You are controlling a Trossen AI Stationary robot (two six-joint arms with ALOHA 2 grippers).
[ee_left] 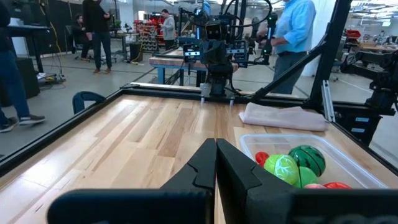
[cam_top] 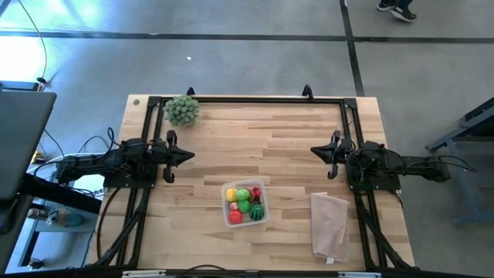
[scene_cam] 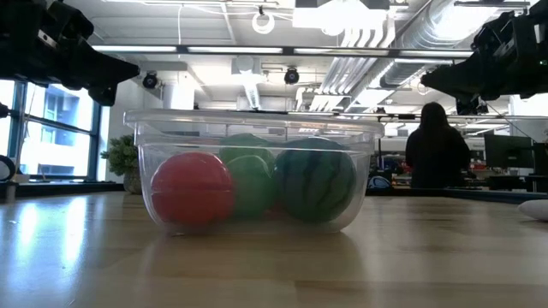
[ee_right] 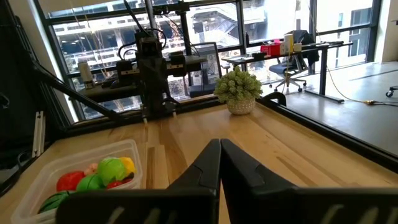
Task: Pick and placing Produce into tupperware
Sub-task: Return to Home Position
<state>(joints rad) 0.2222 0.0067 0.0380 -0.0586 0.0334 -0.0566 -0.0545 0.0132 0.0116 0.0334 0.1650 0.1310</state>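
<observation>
The table (cam_top: 293,131) is a pale wood-plank top, bordered along its far and side edges by a black frame (cam_top: 247,100). Directly on it: the tupperware (cam_top: 245,183), upright, near the front edge at centre; a pale pinkish folded cloth, lying flat to the right of the tupperware and apart from it; a grey-green bushy ball (cam_top: 182,110) at the far left corner, beside the frame.

The tupperware (cam_top: 244,184) sat centrally on the table (cam_top: 293,131), towards its lower edge in the high view, with the produce (cam_top: 245,204) inside. The cloth (cam_top: 329,224) lay to its right. The bushy ball (cam_top: 181,110) stood at the upper left corner.
</observation>
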